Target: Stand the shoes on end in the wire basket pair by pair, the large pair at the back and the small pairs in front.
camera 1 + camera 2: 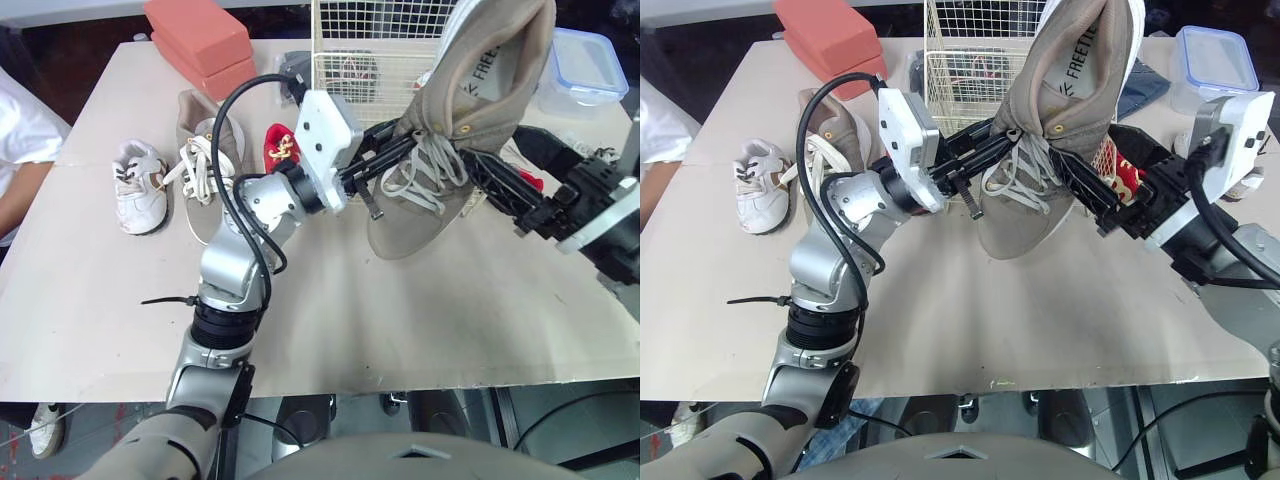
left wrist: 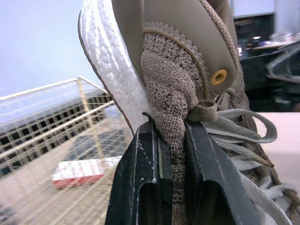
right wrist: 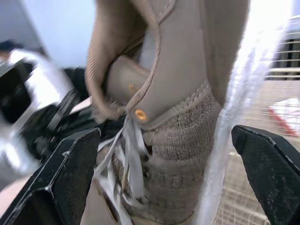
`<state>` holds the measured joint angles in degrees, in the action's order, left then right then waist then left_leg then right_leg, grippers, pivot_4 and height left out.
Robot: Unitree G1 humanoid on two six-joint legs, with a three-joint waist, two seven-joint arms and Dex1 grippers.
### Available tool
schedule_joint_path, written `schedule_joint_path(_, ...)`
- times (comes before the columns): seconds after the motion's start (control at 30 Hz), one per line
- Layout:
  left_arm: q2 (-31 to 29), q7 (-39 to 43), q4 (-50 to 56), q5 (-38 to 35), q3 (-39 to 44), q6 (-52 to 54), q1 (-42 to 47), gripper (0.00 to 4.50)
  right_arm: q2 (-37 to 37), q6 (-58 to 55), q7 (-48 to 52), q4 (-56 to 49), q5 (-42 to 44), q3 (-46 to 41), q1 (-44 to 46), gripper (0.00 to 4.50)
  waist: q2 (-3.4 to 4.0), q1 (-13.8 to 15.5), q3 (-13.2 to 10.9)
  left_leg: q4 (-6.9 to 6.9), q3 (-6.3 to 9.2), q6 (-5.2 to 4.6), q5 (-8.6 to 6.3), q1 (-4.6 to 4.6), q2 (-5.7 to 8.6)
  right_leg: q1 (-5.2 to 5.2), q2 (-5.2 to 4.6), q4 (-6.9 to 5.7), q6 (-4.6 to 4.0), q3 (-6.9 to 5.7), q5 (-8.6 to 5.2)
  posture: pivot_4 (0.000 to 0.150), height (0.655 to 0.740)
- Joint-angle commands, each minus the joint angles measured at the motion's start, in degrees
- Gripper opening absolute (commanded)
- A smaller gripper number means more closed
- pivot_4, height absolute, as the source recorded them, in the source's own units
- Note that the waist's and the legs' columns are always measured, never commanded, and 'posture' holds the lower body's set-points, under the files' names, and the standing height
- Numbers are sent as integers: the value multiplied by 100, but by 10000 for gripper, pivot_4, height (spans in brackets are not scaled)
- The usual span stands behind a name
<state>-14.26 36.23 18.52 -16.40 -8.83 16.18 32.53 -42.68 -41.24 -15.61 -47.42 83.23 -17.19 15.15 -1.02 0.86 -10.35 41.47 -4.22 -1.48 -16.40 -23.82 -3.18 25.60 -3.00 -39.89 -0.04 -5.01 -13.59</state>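
Held toe-down, heel up above the table point(image 1: 420, 330), the large tan shoe point(image 1: 470, 110) is just near of the wire basket point(image 1: 372, 45), long axis approx vertical. L gripper point(image 2: 171, 129) pinches its knit collar, arm reaching in from the left; R gripper point(image 3: 164, 136) straddles it w/ jaws wide, gripping nothing

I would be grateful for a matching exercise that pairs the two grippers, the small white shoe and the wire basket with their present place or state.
Things:
1. left gripper
2. right gripper
3. small white shoe
4. wire basket

Places or states:
A. jaws open, one on either side of the raised tan shoe
B. lying on the table, at the robot's left
C. jaws shut on the raised tan shoe's knit collar
D. standing at the back of the table

Pairs: 1-C, 2-A, 3-B, 4-D.
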Motion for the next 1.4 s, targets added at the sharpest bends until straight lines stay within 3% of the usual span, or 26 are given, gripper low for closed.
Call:
schedule_joint_path(0.03,103,-172,176,148,-55,-280,-52,654,270,315,-727,-199,-301,286,296,44267,0,1,0,0,0,0,0,0,-1,0,1,0,0,0,0,1500,6860)
schedule_joint_path(0.13,125,-167,148,171,-40,-327,-58,654,489,347,-1191,-216,-499,605,509,44267,1,1,0,-1,0,0,0,-2,-2,4,1,0,-3,0,1,1500,6860)
schedule_joint_path(0.23,138,-99,185,62,-25,-305,-75,654,638,381,-1484,-208,-646,769,606,37444,1,1,1,-1,-1,0,0,-3,-2,4,1,1,-2,-1,1,1500,6860)
schedule_joint_path(0.4,89,93,271,-228,72,-189,-143,654,639,422,-1534,-229,-638,753,567,13200,1,2,1,-1,-1,-1,0,-5,-2,4,0,4,-3,-1,2,1500,6860)
schedule_joint_path(0.5,24,244,301,-453,132,-124,-157,654,585,430,-1520,-233,-575,721,582,1128,1,-2,1,-1,0,-1,0,-5,-2,5,1,2,-3,-2,2,1500,6860)
schedule_joint_path(0.7,-115,516,368,-978,236,202,-155,654,561,525,-1384,-268,-416,723,661,192,1,-2,1,-1,0,-2,-1,-4,-2,5,3,1,0,-2,0,1500,6860)
schedule_joint_path(0.77,-184,523,419,-1170,293,470,-157,10963,557,573,-1348,-316,-351,711,664,0,1,-2,1,-1,1,-2,-1,-4,-2,5,3,2,-1,-2,0,1500,6860)
schedule_joint_path(0.83,-261,549,483,-1316,349,613,-170,17915,580,640,-1357,-345,-313,693,636,0,1,-3,1,-1,1,-2,-1,-5,-2,5,3,4,-1,-2,0,1500,6860)
schedule_joint_path(0.9,-334,559,568,-1479,432,736,-184,29801,588,715,-1295,-370,-307,650,587,0,1,-2,1,-1,1,-2,-1,-5,-2,5,3,3,-1,-2,0,1500,6860)
schedule_joint_path(1.03,-551,661,784,-1781,644,856,-308,44223,193,714,-681,-190,-280,305,655,0,1,-6,1,-2,0,-2,-1,-4,-2,5,3,3,0,-1,0,1500,6860)
schedule_joint_path(1.2,-926,741,1025,-2426,1112,1180,-318,44223,-334,772,14,778,-362,-62,1508,0,1,-6,0,-2,-1,-3,-1,-2,-1,5,3,3,3,-1,-2,1500,6860)
schedule_joint_path(1.4,-1442,484,1185,-3014,1764,1567,-208,44223,-85,945,504,2154,-1435,330,3227,0,3,-12,0,-12,-1,-7,-4,3,-3,7,21,5,-7,3,2,1500,6860)
